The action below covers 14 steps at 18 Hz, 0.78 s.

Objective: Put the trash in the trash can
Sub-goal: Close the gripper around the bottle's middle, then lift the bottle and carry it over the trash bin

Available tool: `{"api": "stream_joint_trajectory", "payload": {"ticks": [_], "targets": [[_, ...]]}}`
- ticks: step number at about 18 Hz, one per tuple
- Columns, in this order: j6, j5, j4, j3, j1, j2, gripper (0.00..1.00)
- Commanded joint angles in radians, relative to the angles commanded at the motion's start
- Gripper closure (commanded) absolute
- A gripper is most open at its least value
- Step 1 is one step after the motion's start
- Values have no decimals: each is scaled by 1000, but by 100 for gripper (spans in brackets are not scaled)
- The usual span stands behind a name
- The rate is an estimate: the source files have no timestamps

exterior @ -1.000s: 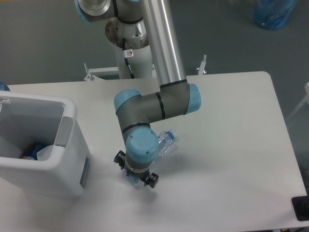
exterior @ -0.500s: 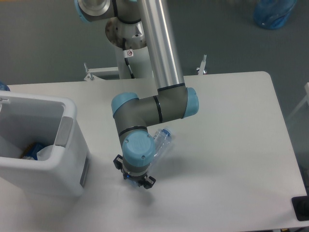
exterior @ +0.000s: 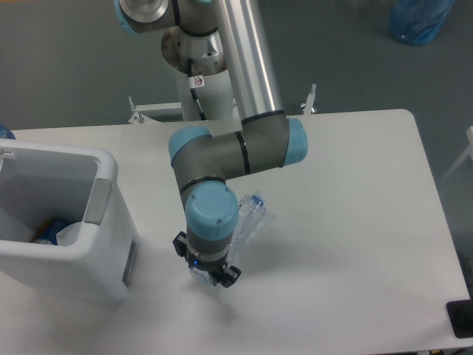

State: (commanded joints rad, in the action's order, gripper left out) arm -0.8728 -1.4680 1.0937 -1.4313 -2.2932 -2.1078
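Note:
The crushed clear plastic bottle (exterior: 249, 216) with its bluish cap slants up to the right from under my wrist, its lower end hidden beneath it. My gripper (exterior: 206, 274) points down at the table, its black fingers showing below the blue wrist cap, and appears shut on the bottle's lower end. A faint shadow lies on the table below it. The white trash can (exterior: 105, 171) with a grey patch on its side stands at the left, about a hand's width from the gripper. A whitish crumpled piece (exterior: 69, 233) and coloured scraps lie inside it.
The arm's base column (exterior: 198, 70) rises behind the table's far edge. A blue bag (exterior: 418, 19) lies on the floor at the top right. A black object (exterior: 461, 319) sits at the table's front right corner.
The wrist has shifted slightly left and risen toward the camera. The bottle has moved with it and now stands steeper.

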Motion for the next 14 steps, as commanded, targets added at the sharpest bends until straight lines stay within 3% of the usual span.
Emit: {"api": "stream_joint_trajectory", "payload": {"ticks": [3,9,14], "targets": [[-2,44,8,-3,-26,32,45],[5,98,12,69,-83,67,45],[11,233,8,95,-141,133,45]]}}
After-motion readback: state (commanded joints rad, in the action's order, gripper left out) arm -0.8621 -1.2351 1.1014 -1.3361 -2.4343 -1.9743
